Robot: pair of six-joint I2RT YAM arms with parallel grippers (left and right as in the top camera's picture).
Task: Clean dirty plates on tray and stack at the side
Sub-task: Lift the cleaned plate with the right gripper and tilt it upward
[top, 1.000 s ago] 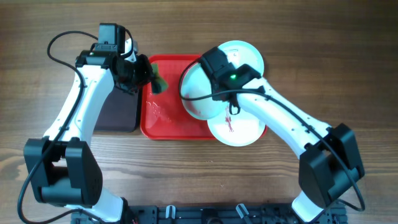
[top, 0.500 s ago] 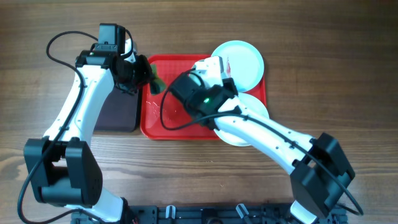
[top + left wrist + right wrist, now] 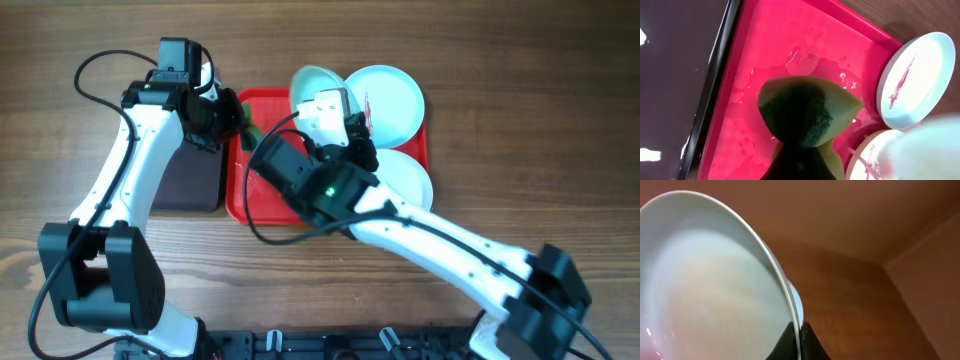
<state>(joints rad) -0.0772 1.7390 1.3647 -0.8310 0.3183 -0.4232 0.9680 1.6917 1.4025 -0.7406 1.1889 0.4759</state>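
In the right wrist view my right gripper (image 3: 799,341) is shut on the rim of a pale plate (image 3: 705,280), which is lifted and tilted on edge. From overhead that plate (image 3: 310,84) shows above the far edge of the red tray (image 3: 238,195). Two more plates lie at the tray's right end: one with a red streak (image 3: 392,100) and one nearer (image 3: 412,180). Over the tray's wet left part, my left gripper (image 3: 800,152) is shut on a green and yellow sponge (image 3: 807,112). The streaked plate (image 3: 917,77) lies right of the sponge.
A dark brown tray with a black rim (image 3: 675,75) lies against the red tray's left side, under my left arm (image 3: 140,150). My right arm (image 3: 420,235) stretches across the red tray from the front right. Bare wooden table (image 3: 540,90) surrounds both trays.
My right arm has swung left across the tray with the plate, which now stands tilted near the tray's far edge beside the sponge. The left arm has not moved.
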